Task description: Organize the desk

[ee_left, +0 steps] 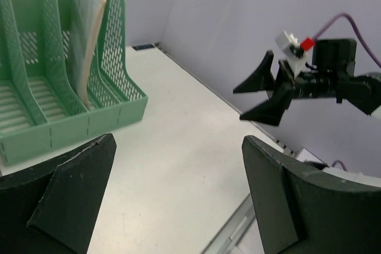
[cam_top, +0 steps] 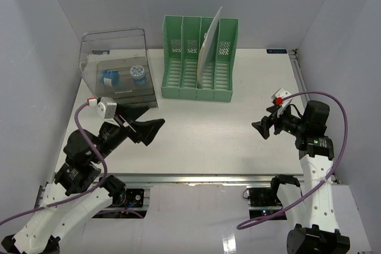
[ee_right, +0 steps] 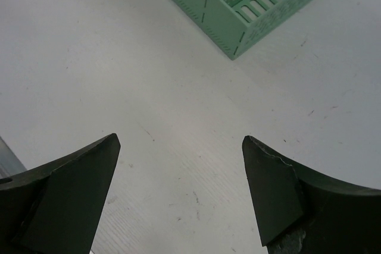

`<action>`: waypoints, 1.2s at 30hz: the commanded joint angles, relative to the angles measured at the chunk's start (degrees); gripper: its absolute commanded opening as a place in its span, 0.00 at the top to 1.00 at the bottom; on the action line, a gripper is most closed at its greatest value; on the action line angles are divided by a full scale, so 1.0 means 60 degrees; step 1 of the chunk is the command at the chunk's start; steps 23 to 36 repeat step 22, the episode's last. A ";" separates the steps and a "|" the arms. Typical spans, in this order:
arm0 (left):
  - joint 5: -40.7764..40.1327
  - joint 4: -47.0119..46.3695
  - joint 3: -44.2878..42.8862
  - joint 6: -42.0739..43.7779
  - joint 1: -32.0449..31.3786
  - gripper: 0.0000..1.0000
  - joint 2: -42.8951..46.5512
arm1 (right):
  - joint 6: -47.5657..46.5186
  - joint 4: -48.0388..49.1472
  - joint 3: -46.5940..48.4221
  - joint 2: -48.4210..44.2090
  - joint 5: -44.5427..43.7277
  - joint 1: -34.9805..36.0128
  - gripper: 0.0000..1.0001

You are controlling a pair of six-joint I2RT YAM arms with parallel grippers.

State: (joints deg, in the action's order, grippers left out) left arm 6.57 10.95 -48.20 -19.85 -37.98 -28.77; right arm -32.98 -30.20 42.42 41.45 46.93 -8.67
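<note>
The desk (cam_top: 202, 129) is a wide white tabletop with a silver rail (cam_top: 196, 178) along its near edge. My left gripper (cam_top: 152, 130) is open and empty, high over the near left of the desk and pointing right. In the left wrist view (ee_left: 178, 197) only bare desk (ee_left: 178, 147) lies between its fingers. My right gripper (cam_top: 262, 129) is open and empty over the right side and points left. In the right wrist view (ee_right: 178, 191) it hangs over bare desk (ee_right: 119, 75). It also shows in the left wrist view (ee_left: 268, 90).
A green slotted file rack (cam_top: 199, 60) stands at the back centre with a white sheet (cam_top: 208, 43) upright in one slot. It also shows in the left wrist view (ee_left: 59, 93) and the right wrist view (ee_right: 238, 4). A clear plastic drawer box (cam_top: 116, 69) holding small blue items stands at the back left.
</note>
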 commanded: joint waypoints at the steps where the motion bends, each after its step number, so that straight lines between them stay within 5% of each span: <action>1: 0.0723 0.0809 0.1202 -0.0696 0.0031 0.02 0.1023 | 0.2464 0.1126 0.0012 -0.0531 -0.1303 -0.0059 0.10; 12: 0.0883 0.1938 0.1769 -0.0398 0.0031 0.02 0.1864 | 0.4023 0.1837 -0.1187 -0.1438 -0.4460 -0.0064 0.10; 36: 0.0402 0.2228 0.2320 -0.0524 0.0031 0.02 0.2723 | 0.4055 0.1964 -0.1691 -0.1913 -0.4741 -0.0064 0.10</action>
